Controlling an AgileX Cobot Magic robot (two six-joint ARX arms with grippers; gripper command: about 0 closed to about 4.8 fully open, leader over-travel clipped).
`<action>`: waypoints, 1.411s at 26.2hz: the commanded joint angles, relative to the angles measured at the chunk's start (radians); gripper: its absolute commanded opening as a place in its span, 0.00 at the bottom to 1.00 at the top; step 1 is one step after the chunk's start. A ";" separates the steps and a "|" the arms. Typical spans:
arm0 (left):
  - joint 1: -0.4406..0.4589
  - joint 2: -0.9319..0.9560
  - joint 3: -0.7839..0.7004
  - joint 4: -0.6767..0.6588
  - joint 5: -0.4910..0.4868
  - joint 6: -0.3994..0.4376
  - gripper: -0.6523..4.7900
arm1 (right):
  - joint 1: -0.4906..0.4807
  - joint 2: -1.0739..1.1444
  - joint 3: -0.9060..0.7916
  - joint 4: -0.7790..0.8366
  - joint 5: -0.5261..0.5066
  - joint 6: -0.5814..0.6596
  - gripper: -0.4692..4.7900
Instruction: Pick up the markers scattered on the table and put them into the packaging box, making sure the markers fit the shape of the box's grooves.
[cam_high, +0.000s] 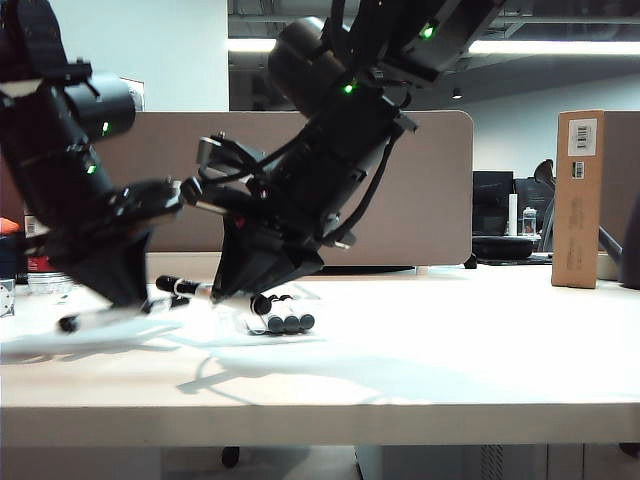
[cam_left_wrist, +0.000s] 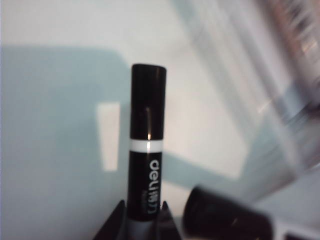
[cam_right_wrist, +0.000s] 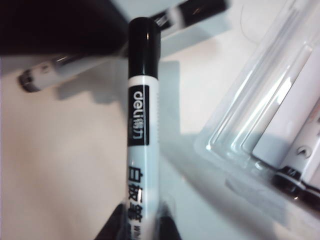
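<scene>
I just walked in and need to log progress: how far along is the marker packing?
Done: three markers lie in the packaging box. In hand: the left gripper and the right gripper are each shut on a marker. Left: both still need placing in the empty grooves.

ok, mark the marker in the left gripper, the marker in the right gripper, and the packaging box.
Left gripper's marker (cam_left_wrist: 148, 150): left wrist view, black printed section above the fingertips.
Right gripper's marker (cam_right_wrist: 143, 115): right wrist view, black logo band on the barrel.
Packaging box (cam_right_wrist: 250, 115): right wrist view, clear moulded wall.
</scene>
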 joint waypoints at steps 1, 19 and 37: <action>0.002 -0.007 0.031 0.064 0.114 -0.107 0.11 | -0.026 -0.036 0.002 0.053 0.023 0.053 0.09; -0.006 0.041 0.033 0.537 0.238 -0.691 0.11 | -0.159 -0.006 0.002 0.288 0.027 0.440 0.08; -0.037 0.108 0.031 0.510 0.205 -0.758 0.28 | -0.154 0.083 0.001 0.389 -0.014 0.594 0.09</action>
